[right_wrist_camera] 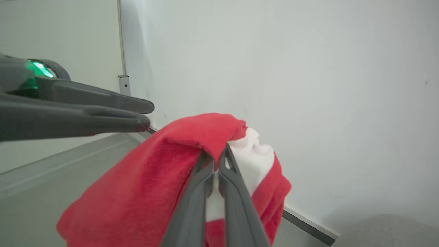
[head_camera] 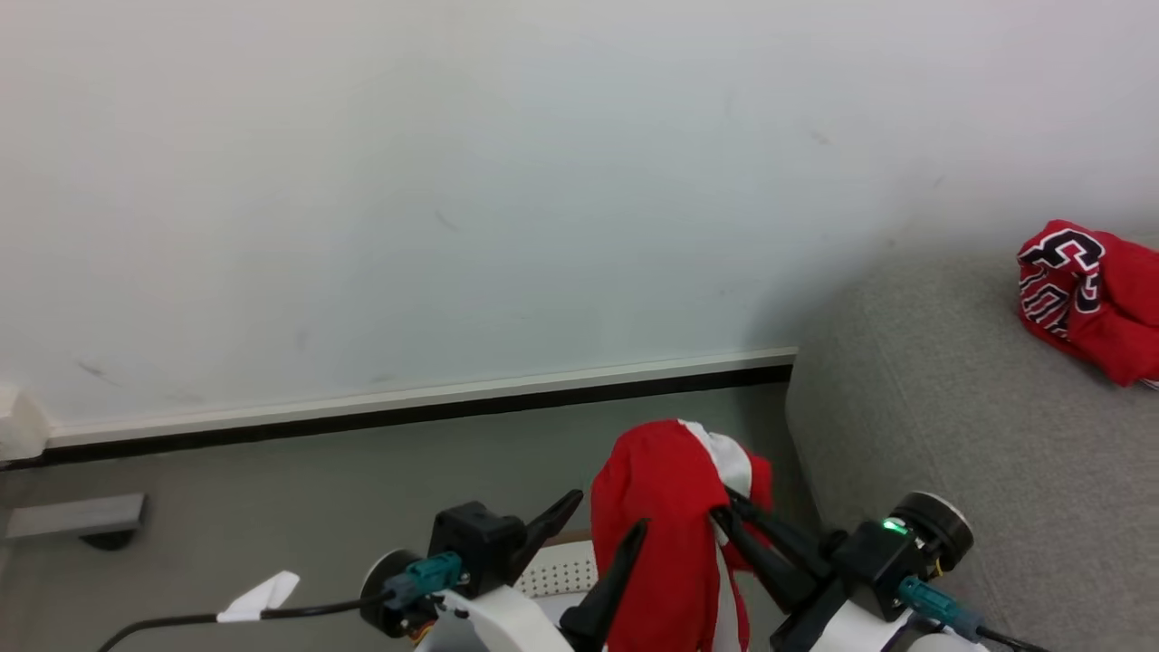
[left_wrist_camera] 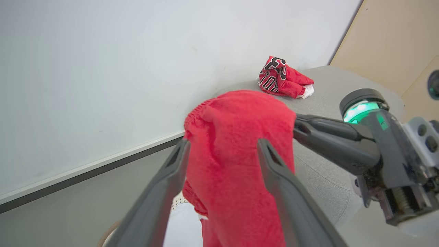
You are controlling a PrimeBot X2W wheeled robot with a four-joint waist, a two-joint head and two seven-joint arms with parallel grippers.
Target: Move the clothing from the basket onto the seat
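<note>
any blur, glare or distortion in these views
head view: even soft light, faint shadow on the wall above the seat; left wrist view: near fingers loom large and soft, green lamp glows by the right end effector; right wrist view: left end effector slightly soft at the edge

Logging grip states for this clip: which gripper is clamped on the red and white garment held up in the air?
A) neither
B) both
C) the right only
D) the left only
C: the right gripper is pinched shut on a fold of the red and white garment, while the left gripper stands with its fingers spread wide.
</note>
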